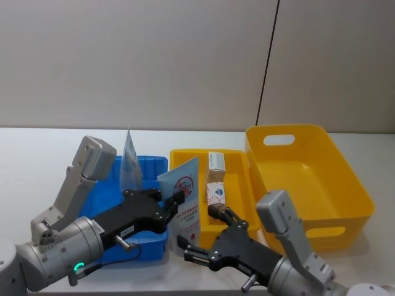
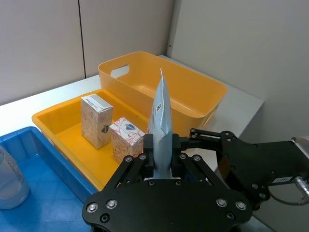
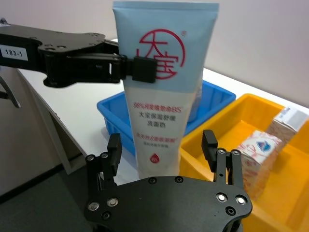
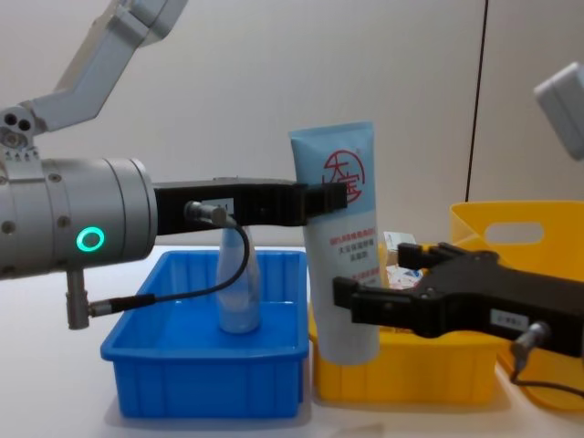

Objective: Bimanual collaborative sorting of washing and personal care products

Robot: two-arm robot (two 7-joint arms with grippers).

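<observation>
My left gripper (image 1: 179, 200) is shut on the upper part of a tall pale-blue tube (image 1: 187, 206) with red-and-white print, holding it upright above the seam between the blue bin and the yellow tray. In the chest view the left gripper (image 4: 315, 201) clamps the tube (image 4: 342, 246) near its top. My right gripper (image 3: 161, 150) is open, its fingers (image 3: 114, 151) standing either side of the tube's (image 3: 161, 96) lower half with a gap on each side. Two small cartons, a cream one (image 1: 216, 163) and a white one with orange-red pattern (image 1: 216, 192), stand in the shallow yellow tray (image 1: 241, 185).
A deep yellow bin (image 1: 345, 185) sits at the right beside the tray. The blue bin (image 4: 201, 365) at the left holds an upright translucent bottle (image 4: 239, 292). The white table's front edge runs close below both grippers.
</observation>
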